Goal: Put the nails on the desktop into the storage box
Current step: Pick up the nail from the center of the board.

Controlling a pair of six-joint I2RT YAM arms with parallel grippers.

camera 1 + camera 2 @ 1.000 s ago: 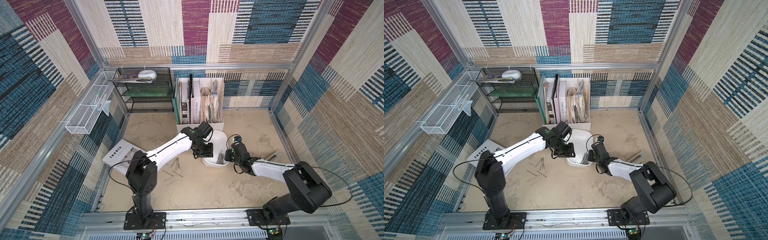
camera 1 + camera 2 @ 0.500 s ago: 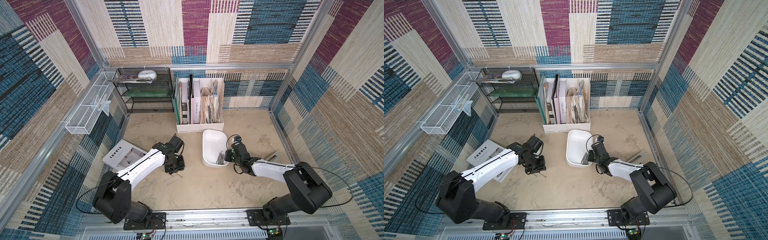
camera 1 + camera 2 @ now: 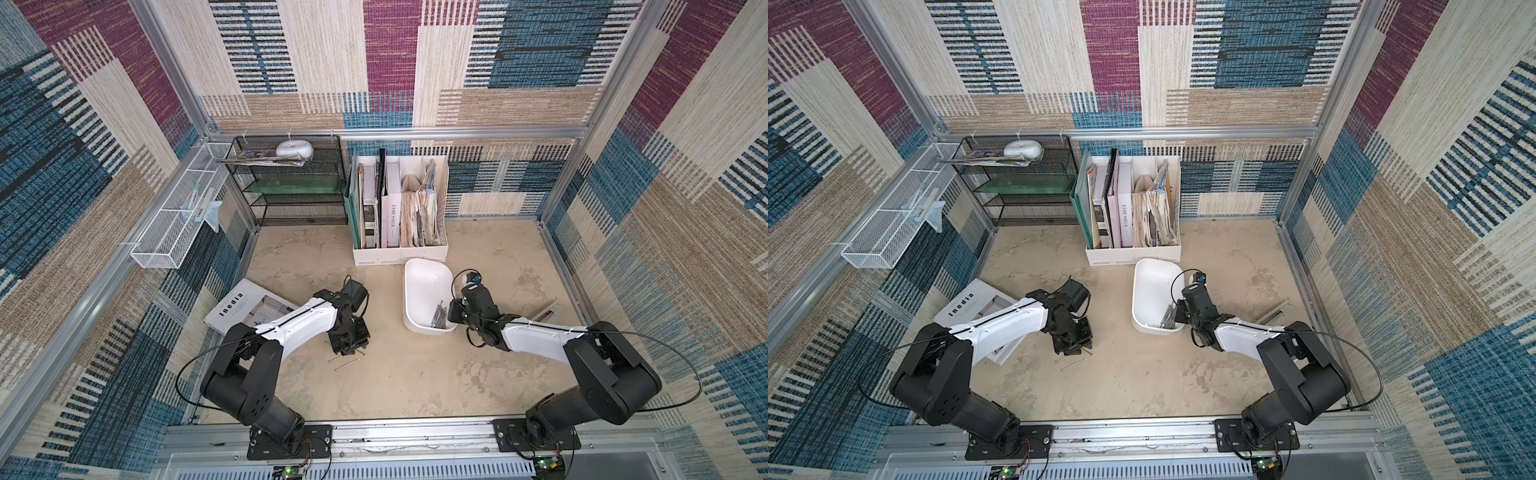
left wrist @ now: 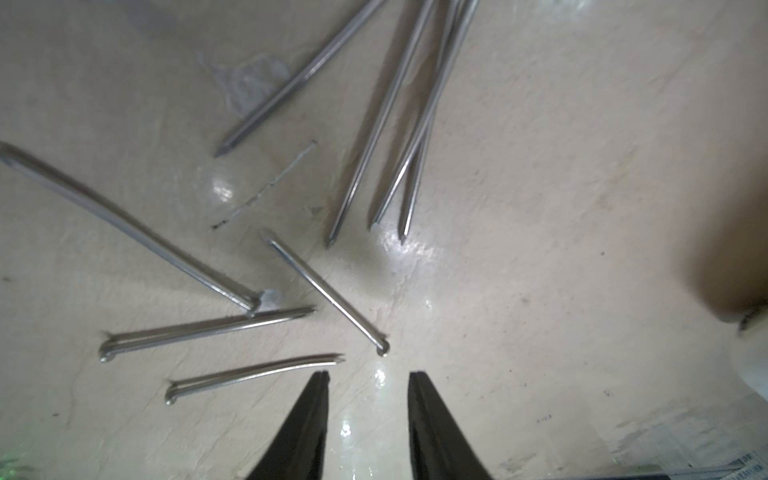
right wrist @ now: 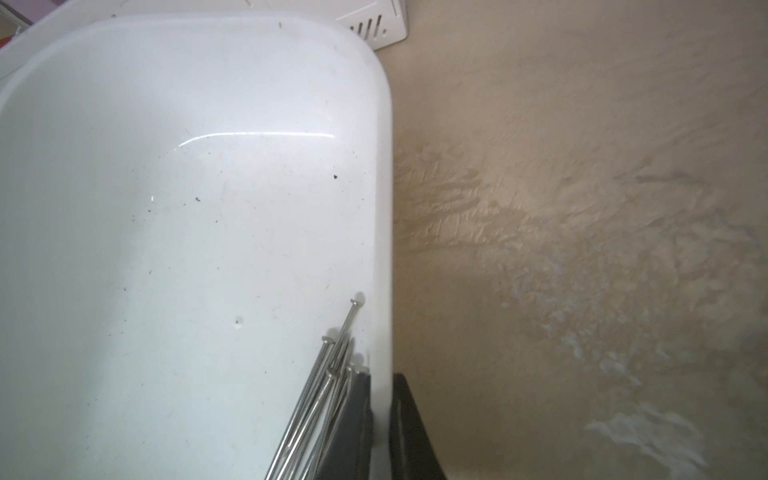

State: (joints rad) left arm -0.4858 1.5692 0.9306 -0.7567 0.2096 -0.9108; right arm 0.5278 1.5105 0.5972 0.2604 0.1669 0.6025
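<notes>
Partly spread, the left hand [image 4: 369,376] points down at the counter [image 4: 540,208] with nothing between its two black fingers [image 4: 307,424]. Their tips hang just short of the head of one of the loose nails [image 4: 324,293], and several more lie scattered around it, some crossing; whether the tips touch the surface cannot be told. In both top views the wrist bends steeply downward at the end of a white forearm [image 3: 299,324] that slants out from the base past the corner of a magazine [image 3: 245,307]. The right hand [image 5: 380,415] is pinched on the right-hand wall of the storage box [image 5: 187,166] near its front corner. One finger is inside and one outside, the inner one beside a bundle of nails [image 5: 324,386] lying in that corner. Its arm [image 3: 536,336] lies low, stretched across the counter toward the box, which sits just in front of the white file holder [image 3: 399,253].
</notes>
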